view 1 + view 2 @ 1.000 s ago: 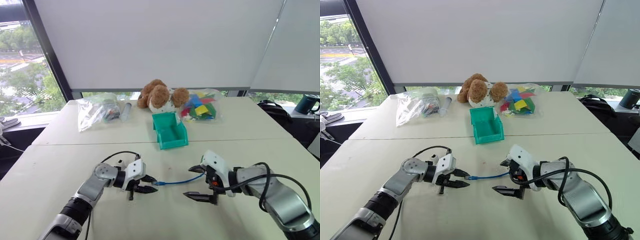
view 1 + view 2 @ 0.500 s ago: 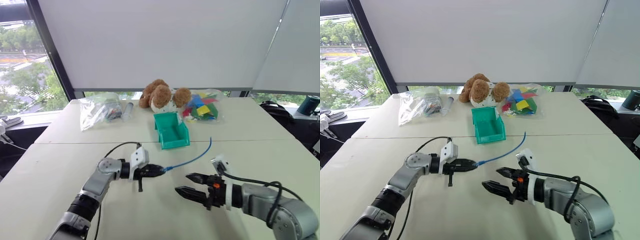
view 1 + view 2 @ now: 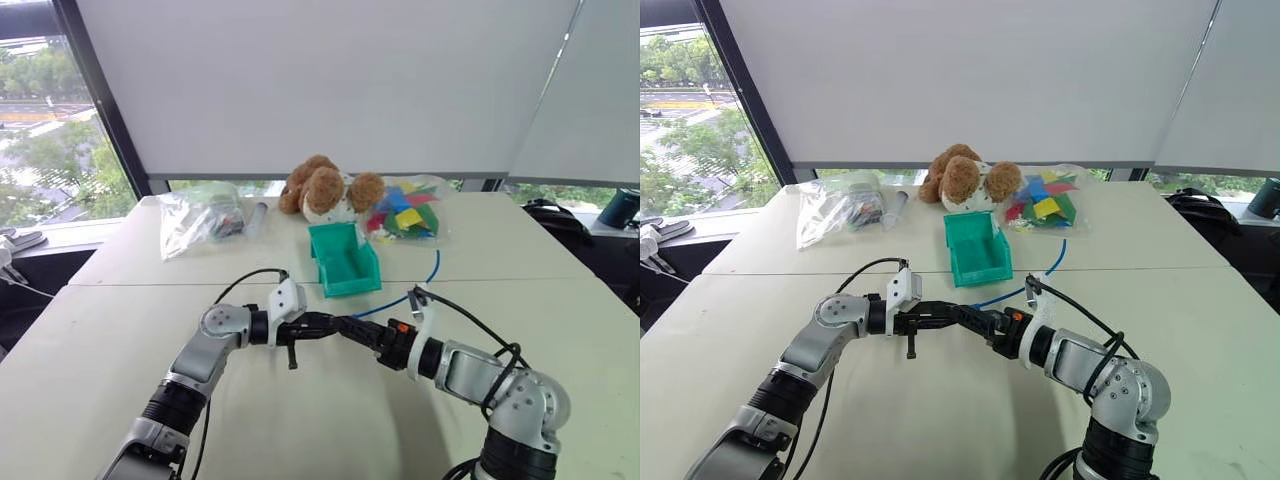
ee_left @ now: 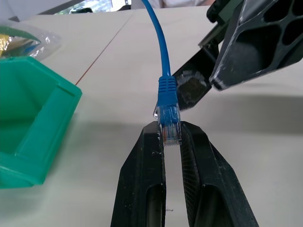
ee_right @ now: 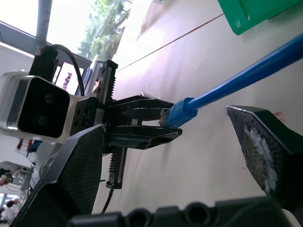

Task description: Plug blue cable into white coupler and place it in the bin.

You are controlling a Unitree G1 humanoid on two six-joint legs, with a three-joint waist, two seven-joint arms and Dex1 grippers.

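The blue cable (image 4: 163, 61) is held level above the table by its pale plug (image 4: 170, 124), with my left gripper (image 4: 171, 127) shut on that plug. From there the cable (image 3: 432, 270) runs off to the right of the teal bin (image 3: 350, 285) at mid-table. My right gripper (image 5: 163, 122) is open, meeting the left gripper (image 3: 940, 318) tip to tip. Its two fingers (image 5: 80, 165) stand wide apart on either side of the cable just behind the plug, not touching it. The white coupler is out of view.
Behind the bin sits a brown teddy bear (image 3: 325, 190). To its right lies a clear bag of coloured blocks (image 3: 405, 212), to its left another clear bag (image 3: 200, 215) and a grey tube (image 3: 252, 220). A dark mug (image 3: 612, 208) stands far right.
My right gripper rolled over and swung left until its open fingers straddle the cable by the left gripper. The left gripper lifted the plug a little, and the cable's loose end swung back beside the bin.
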